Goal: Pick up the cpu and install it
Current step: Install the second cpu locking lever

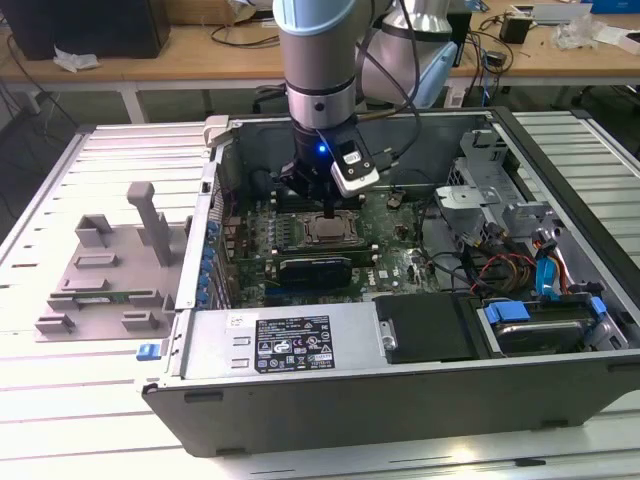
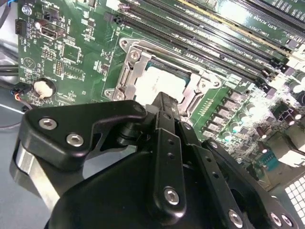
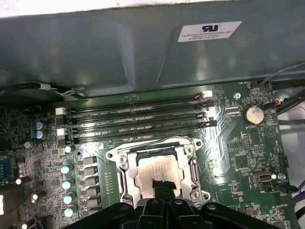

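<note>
Silver-grey metal marks the cpu (image 3: pixel 157 172), which lies flat inside the square socket frame (image 3: pixel 119 171) on the green board (image 3: pixel 238 157) of the open computer case (image 1: pixel 400 400). In the exterior view the arm (image 1: pixel 318 60) reaches straight down into the case, and the tool (image 1: pixel 329 214) sits directly over the chip (image 1: pixel 330 231). In both wrist views the black fingers (image 2: pixel 164 107) come to a narrow tip pressed together, right on or just above the near edge of the metal top; whether the tip actually touches the chip cannot be told. Nothing is held between the fingers.

Long black memory slots (image 3: pixel 138 121) run beside the socket, between it and the case wall. A round coin battery (image 3: pixel 254 114) sits on the board off to one side. In the exterior view, a long black card (image 1: pixel 315 270) stands just in front of the socket, and a black drive box (image 1: pixel 425 328) and bundled cables (image 1: pixel 500 265) fill the case toward that view's right. Outside the case, on the slatted worktop (image 1: pixel 60 420) at the exterior view's left, rests a grey plastic tray (image 1: pixel 100 285) with upright posts.
</note>
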